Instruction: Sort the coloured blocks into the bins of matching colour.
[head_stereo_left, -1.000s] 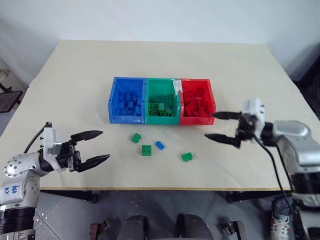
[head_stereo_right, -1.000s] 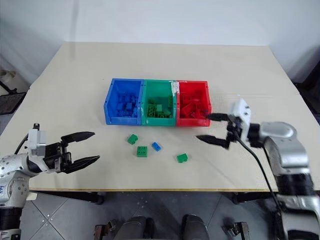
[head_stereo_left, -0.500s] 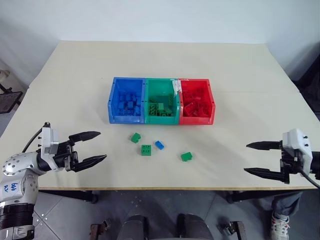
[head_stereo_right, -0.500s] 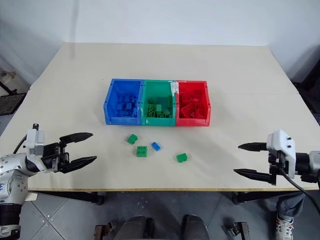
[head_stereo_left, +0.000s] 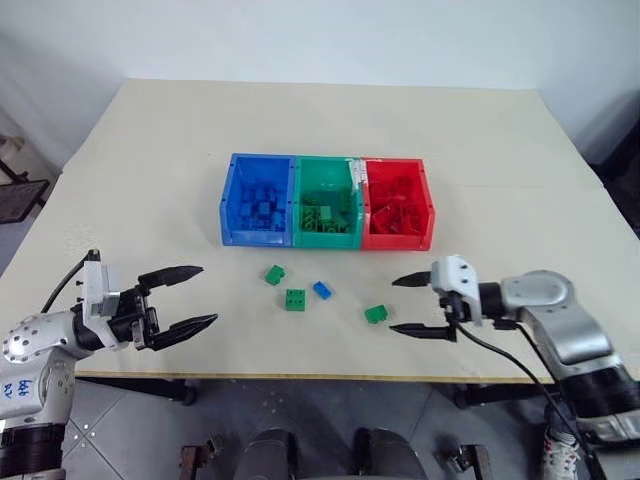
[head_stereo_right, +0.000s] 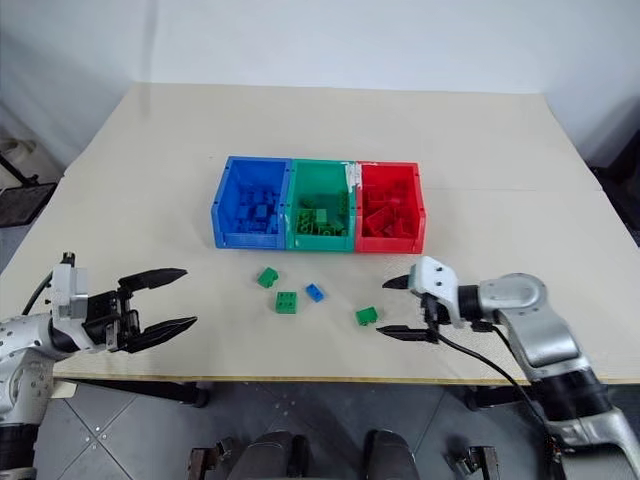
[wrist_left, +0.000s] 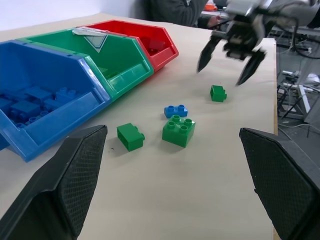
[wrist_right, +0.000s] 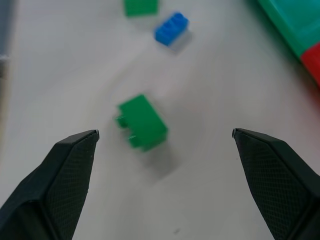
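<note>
Right gripper (head_stereo_left: 408, 305), spread, sits at three o'clock of a green block (head_stereo_left: 375, 314); left gripper (head_stereo_left: 192, 297) spread.

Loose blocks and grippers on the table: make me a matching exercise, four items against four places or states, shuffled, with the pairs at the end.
Items
1. blue block
2. green block nearest the right gripper
3. left gripper
4. red bin

Places or states
A. open, empty, at the table's near left edge
B. end of the bin row on the robot's right
C. on the table between two green blocks
D. just in front of open fingers, not yet gripped

Pairs: 1-C, 2-D, 3-A, 4-B
</note>
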